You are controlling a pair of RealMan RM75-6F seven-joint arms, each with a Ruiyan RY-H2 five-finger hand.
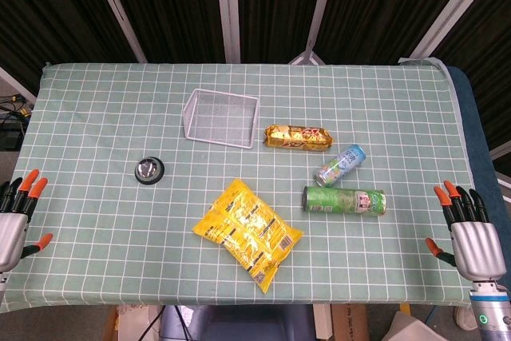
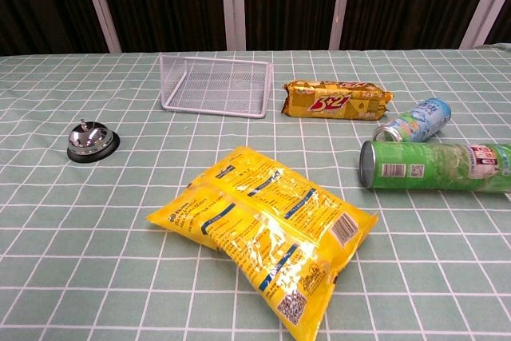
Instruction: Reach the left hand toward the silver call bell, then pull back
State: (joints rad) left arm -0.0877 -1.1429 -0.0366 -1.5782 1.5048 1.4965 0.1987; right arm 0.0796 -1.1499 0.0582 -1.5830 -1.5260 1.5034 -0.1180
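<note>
The silver call bell (image 1: 149, 171) on its black base stands on the left part of the green checked tablecloth, also seen in the chest view (image 2: 93, 140). My left hand (image 1: 16, 217) is at the table's left front edge, well short of the bell, fingers spread and holding nothing. At the right front edge my right hand (image 1: 469, 235) is also spread and empty. Neither hand shows in the chest view.
A white wire basket (image 1: 222, 117) stands behind the bell's right. A yellow snack bag (image 1: 247, 231) lies at front centre. A gold biscuit pack (image 1: 298, 137), a small blue can (image 1: 339, 165) and a green chip tube (image 1: 344, 200) lie to the right.
</note>
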